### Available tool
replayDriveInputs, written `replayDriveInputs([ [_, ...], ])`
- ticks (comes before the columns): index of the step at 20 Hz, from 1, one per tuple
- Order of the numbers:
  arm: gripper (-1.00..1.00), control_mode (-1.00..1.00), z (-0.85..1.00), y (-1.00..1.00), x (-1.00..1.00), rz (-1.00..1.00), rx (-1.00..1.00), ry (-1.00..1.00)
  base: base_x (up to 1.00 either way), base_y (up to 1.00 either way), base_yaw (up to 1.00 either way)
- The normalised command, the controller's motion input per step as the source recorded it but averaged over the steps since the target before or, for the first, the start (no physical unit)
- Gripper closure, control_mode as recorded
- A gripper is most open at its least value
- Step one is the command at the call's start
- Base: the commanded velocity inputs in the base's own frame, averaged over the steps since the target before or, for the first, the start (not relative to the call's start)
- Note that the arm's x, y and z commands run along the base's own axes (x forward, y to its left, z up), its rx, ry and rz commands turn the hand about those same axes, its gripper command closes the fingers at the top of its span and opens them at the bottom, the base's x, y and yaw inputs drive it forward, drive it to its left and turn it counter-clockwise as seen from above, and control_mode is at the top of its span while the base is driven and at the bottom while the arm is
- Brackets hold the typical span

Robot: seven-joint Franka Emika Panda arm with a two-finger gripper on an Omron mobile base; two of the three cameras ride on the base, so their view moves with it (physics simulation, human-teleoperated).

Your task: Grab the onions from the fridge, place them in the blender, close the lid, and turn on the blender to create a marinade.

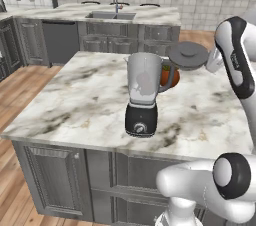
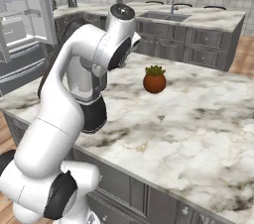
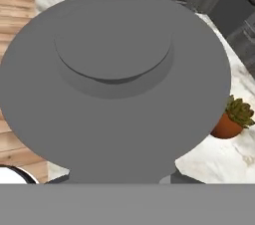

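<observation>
The blender (image 1: 142, 92), a translucent grey jug on a black base with a silver dial, stands on the marble island, its mouth uncovered. The dark grey lid (image 1: 187, 55) hangs in the air just right of the jug's rim and slightly above it, tilted. My gripper (image 1: 207, 61) is shut on the lid's right side. In the hand view the lid (image 3: 114, 84) sits very close and covers my fingertips. In the right base view my arm hides part of the jug, and the blender's black base (image 2: 95, 115) shows behind it. The fridge (image 2: 22, 25) stands open at the far left. The onions are hidden.
A small potted plant (image 1: 171, 77) (image 2: 154, 80) (image 3: 230, 121) stands on the island (image 1: 75, 100) just behind and right of the jug. A back counter with a sink (image 1: 111, 15) runs along the tiled wall. Wooden floor lies left of the island.
</observation>
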Motion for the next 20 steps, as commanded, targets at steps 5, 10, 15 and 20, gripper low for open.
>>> replayDriveInputs([
  [5,1.00,-1.00,0.18,0.45,0.23,0.00,0.01,0.11,0.00,0.00,0.00],
  [10,1.00,-1.00,0.09,0.45,0.26,0.00,0.00,0.10,0.00,0.00,0.00],
  [15,1.00,-1.00,0.05,0.46,0.26,0.00,0.00,0.11,0.00,0.00,0.00],
  [20,1.00,-1.00,0.00,0.50,0.23,0.00,0.00,0.09,0.00,0.00,0.00],
])
